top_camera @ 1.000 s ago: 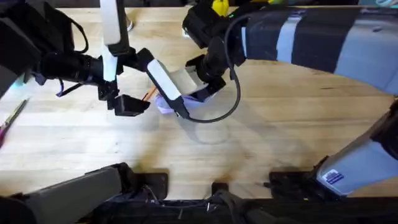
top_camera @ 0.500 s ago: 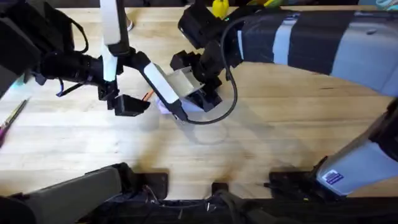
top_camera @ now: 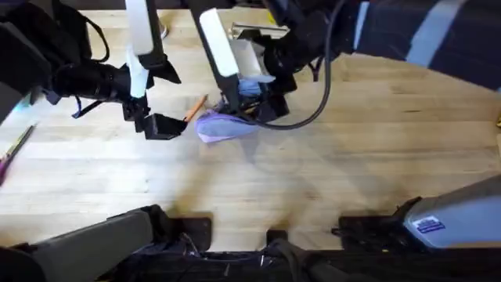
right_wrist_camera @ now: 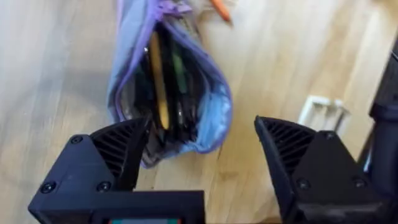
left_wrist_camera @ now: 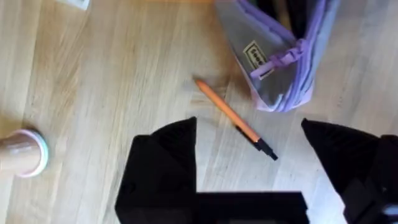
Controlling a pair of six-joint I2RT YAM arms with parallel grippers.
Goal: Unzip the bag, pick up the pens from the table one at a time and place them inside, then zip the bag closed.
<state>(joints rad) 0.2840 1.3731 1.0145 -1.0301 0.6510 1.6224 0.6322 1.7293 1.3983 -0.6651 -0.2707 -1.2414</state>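
The lavender bag (top_camera: 223,125) lies on the table (top_camera: 329,180) with its zip open. In the right wrist view the bag (right_wrist_camera: 127,74) gapes, and a yellowish pen (right_wrist_camera: 158,81) lies inside among dark sticks. An orange pen (top_camera: 196,107) with a dark tip rests on the wood just left of the bag. My left gripper (top_camera: 160,127) hovers open over that orange pen (left_wrist_camera: 233,118), with nothing between its fingers. My right gripper (top_camera: 252,102) hangs open and empty above the bag's far end; the right wrist view shows the gripper (right_wrist_camera: 202,134) over the bag's mouth.
A small round tan cup (left_wrist_camera: 22,152) lies on the wood left of the orange pen. A small white object (right_wrist_camera: 320,112) sits beside the bag. A pink and green stick (top_camera: 16,145) lies at the table's far left edge.
My right arm has lifted and drawn back from the bag, which now lies partly uncovered. The left arm has stayed in place.
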